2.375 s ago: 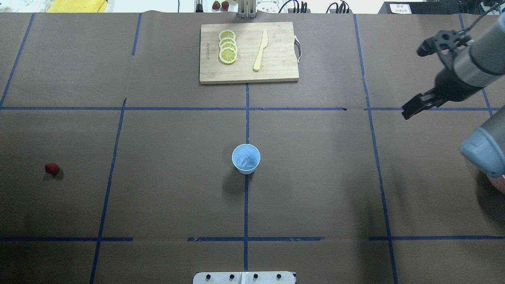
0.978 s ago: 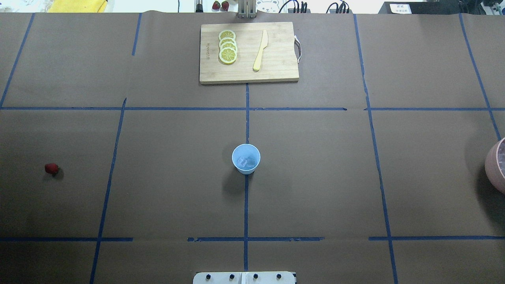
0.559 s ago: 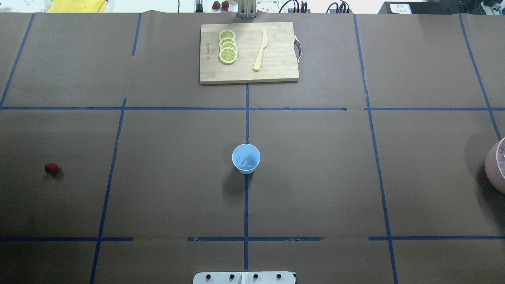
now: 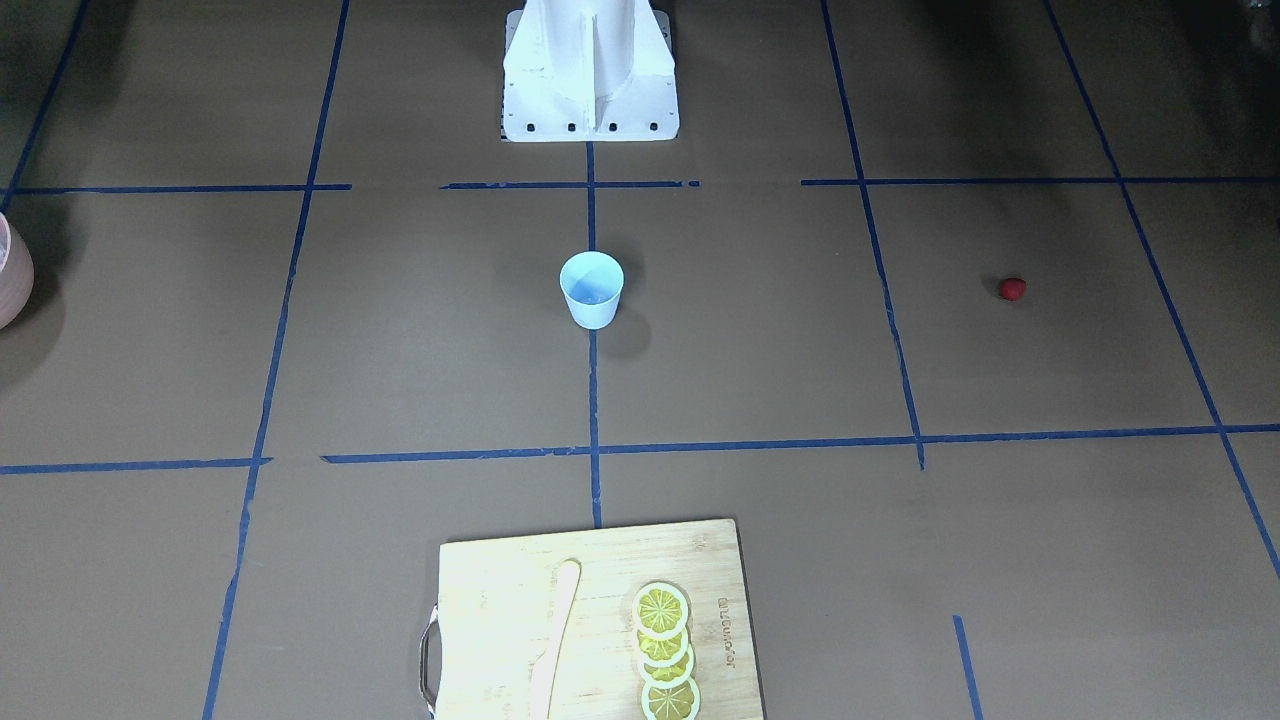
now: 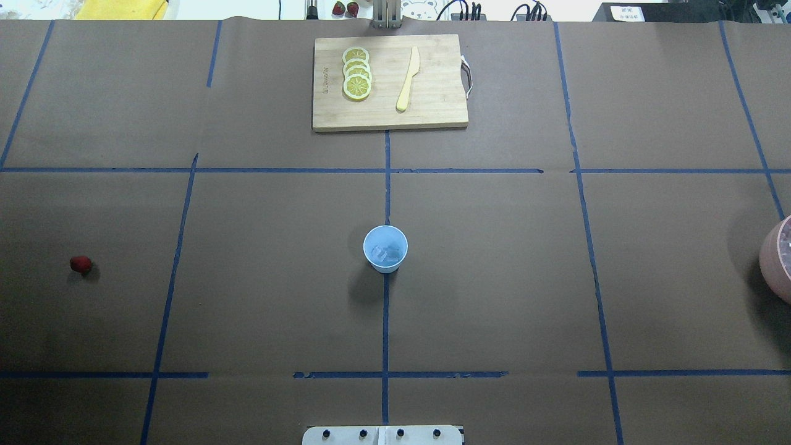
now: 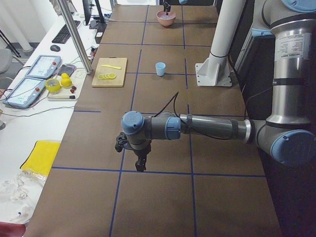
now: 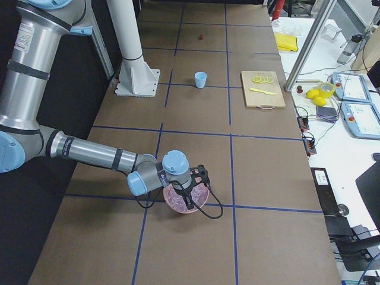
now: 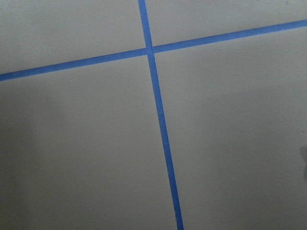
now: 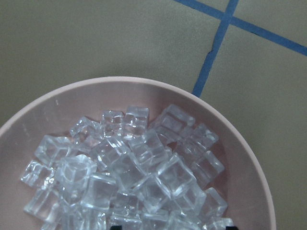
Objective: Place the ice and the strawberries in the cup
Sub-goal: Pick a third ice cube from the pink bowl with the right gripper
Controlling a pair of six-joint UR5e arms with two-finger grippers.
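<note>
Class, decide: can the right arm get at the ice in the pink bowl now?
Likely yes: the right arm holds its jaws above the round pink bowl, its clear ice cubes uncovered.

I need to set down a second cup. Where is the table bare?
Bare: between the cup and the strawberry, between the cup and the pink bowl, and both sides of the cutting board. The board itself is crowded: lemon slices, knife.
</note>
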